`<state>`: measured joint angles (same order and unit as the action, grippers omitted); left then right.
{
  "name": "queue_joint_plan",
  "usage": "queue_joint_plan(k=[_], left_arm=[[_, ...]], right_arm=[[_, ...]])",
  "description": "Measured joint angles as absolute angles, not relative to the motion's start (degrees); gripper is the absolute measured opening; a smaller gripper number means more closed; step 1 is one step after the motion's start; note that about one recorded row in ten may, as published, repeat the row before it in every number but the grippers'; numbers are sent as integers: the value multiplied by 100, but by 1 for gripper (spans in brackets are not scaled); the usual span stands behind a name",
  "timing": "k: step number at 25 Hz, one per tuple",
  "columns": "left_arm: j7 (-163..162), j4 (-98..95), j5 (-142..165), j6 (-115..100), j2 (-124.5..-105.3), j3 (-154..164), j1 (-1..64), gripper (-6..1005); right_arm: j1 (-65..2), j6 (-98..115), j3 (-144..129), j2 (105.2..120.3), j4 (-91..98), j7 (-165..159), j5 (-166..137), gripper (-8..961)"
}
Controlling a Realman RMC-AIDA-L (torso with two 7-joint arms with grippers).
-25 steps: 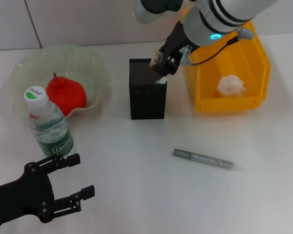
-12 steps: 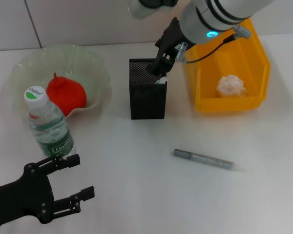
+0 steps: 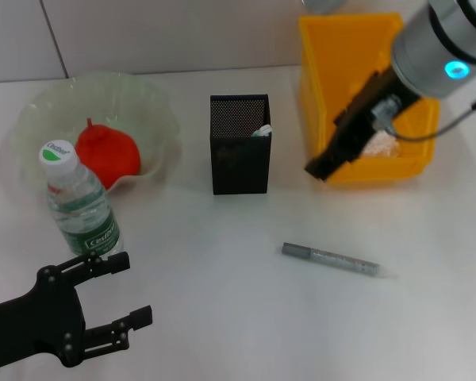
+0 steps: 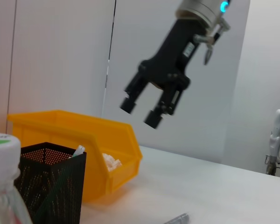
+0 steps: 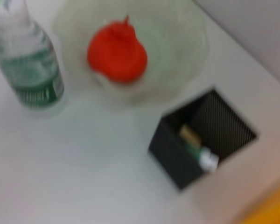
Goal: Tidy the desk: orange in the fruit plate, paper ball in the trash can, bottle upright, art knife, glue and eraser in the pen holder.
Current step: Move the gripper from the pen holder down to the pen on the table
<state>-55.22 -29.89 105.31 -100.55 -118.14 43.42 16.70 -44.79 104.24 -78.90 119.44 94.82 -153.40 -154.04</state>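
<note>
White desk: right pincer (image 3: 320, 169), spread and empty, has left pen holder (image 3: 239, 155).

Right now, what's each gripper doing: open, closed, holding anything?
Left gripper: open, empty, low beside the bottle.
Right gripper: open, empty, raised in front of the yellow bin.

The white desk (image 3: 222, 317) lies open around the grey pen-like art knife (image 3: 331, 259), approachable from every side. At its 11 o'clock stands the black mesh pen holder (image 3: 239, 155); at 1 o'clock the yellow plastic bin (image 3: 357, 95), with the right pincer (image 3: 321, 168) hanging before it, fingers apart. The upright clear water bottle (image 3: 79, 202) and the left pincer (image 3: 119, 298) crowd the 9 o'clock side. The holder's mouth seems partly taken up.
</note>
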Motion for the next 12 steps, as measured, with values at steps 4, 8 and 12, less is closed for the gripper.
queue_joint_plan(k=[4,8,12], left_arm=[[-5525,-2999,10540,-10055,-11810,4347,1680,802],[-5550,-3040,10543,-10055,-11809,4363,1688,802],[-5551,-3045,10545,-10055,-11804,4367,1691,802]], right_arm=[[-4127,10543,-8151,11943,9508,-15343,-15320,802],[-4091,10558,-8200,11936,9075,-15281,-15169,800],[-4118,10434,-8408,11935,8633,-15270,-15088,798]])
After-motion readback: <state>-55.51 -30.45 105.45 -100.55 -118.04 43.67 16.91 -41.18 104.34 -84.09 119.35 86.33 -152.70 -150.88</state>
